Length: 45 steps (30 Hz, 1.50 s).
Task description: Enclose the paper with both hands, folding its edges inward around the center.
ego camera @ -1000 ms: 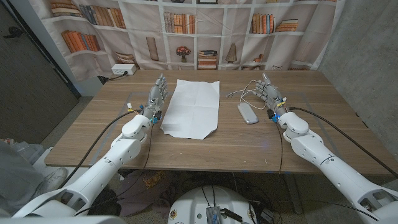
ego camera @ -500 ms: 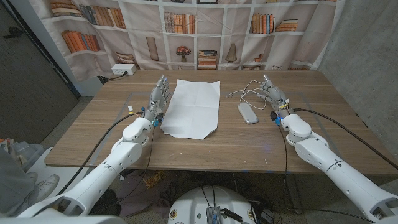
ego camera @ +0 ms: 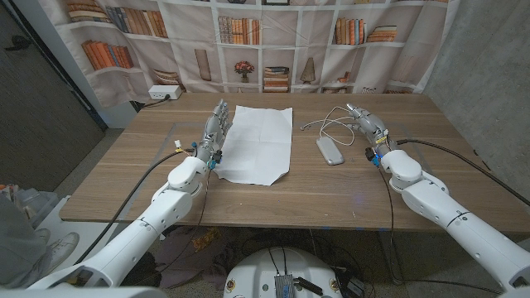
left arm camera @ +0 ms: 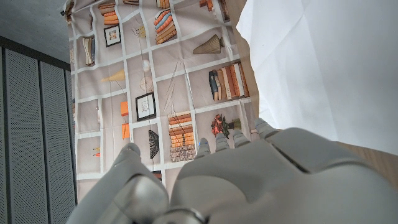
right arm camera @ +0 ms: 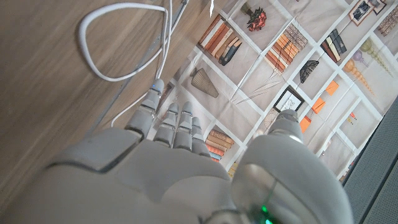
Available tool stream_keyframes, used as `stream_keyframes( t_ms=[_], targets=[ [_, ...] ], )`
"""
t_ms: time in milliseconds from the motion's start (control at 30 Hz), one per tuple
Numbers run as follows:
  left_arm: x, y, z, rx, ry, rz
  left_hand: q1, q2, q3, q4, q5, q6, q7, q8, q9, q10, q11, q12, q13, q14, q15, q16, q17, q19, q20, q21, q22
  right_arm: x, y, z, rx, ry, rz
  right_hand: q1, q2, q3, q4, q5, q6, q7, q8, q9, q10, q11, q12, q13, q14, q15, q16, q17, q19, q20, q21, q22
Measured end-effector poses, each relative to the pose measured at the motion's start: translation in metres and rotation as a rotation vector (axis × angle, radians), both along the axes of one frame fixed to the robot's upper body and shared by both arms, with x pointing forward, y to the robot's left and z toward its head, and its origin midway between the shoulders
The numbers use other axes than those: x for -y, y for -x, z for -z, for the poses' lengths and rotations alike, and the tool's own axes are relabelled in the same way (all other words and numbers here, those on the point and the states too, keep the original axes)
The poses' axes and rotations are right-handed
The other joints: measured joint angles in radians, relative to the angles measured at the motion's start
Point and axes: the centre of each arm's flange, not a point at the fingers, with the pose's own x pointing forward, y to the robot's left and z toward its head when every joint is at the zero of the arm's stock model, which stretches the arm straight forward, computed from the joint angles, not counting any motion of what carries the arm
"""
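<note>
left hand point(ego camera: 214, 132) shifted against paper point(ego camera: 257, 142) edge, fingers straight, empty

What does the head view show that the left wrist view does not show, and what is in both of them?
Head view alone: the whole wooden table, the right hand with fingers apart and holding nothing, a white cable, and a grey flat device between the paper and that hand.
Left wrist view alone: the palm side of the left hand seen close.
Both: the white paper, the left hand beside its edge, and the bookshelf-print backdrop.
</note>
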Motion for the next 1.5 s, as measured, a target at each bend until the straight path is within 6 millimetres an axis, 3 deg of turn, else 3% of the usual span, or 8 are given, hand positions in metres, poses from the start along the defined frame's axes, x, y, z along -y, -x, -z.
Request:
stream_keyframes(
  t_ms=[433, 600, 1000, 1500],
  targets=[
    [0.006, -0.007, -0.009, 0.019, -0.002, -0.012, 0.011, 0.003, 0.0, 0.0, 0.0, 0.0, 0.0, 0.0, 0.0, 0.0, 0.0, 0.0, 0.0, 0.0, 0.0, 0.0, 0.0, 0.0, 0.0, 0.0, 0.0, -0.004, 0.015, -0.003, 0.002, 0.084, 0.102, 0.005, -0.005, 0.0, 0.0, -0.005, 0.017, 0.002, 0.0, 0.0, 0.036, 0.0, 0.008, 0.0, -0.046, 0.016, -0.007, 0.003, -0.043, -0.018, -0.021, -0.002],
    [0.004, -0.005, -0.015, 0.027, 0.0, -0.001, 0.011, 0.003, 0.0, 0.0, 0.0, 0.0, 0.0, 0.0, 0.0, 0.0, 0.007, 0.0, 0.0, 0.0, 0.0, 0.0, 0.0, 0.0, 0.0, 0.0, 0.0, -0.007, 0.021, -0.003, 0.003, 0.099, 0.141, 0.005, -0.005, -0.003, 0.009, -0.005, 0.015, 0.002, -0.005, 0.0, 0.006, -0.029, -0.001, 0.005, -0.017, 0.032, 0.005, 0.003, -0.01, -0.029, -0.009, 0.001],
    [0.003, 0.01, -0.024, 0.033, -0.05, -0.014, 0.021, 0.013, 0.004, -0.004, 0.0, 0.0, 0.0, -0.005, -0.003, -0.004, 0.014, 0.0, 0.0, 0.0, 0.008, 0.0, 0.0, 0.0, 0.0, 0.0, 0.0, -0.019, 0.033, 0.0, -0.005, 0.165, 0.206, 0.005, -0.005, -0.003, 0.017, -0.005, 0.025, 0.0, 0.0, 0.005, 0.001, -0.009, -0.001, 0.009, 0.004, 0.003, 0.012, 0.007, 0.015, -0.039, -0.002, 0.006],
    [-0.007, 0.019, -0.019, -0.032, -0.101, -0.053, 0.021, 0.013, 0.004, -0.004, 0.0, 0.003, 0.004, -0.005, 0.0, 0.002, 0.02, 0.0, 0.0, 0.0, 0.007, 0.0, 0.0, 0.0, 0.0, 0.0, 0.0, -0.041, 0.047, 0.008, -0.025, 0.306, 0.267, 0.005, -0.005, -0.007, 0.021, -0.005, 0.041, 0.005, 0.004, 0.005, 0.012, -0.009, -0.001, 0.009, 0.016, 0.002, 0.012, 0.007, 0.016, -0.026, -0.002, 0.006]
  ],
)
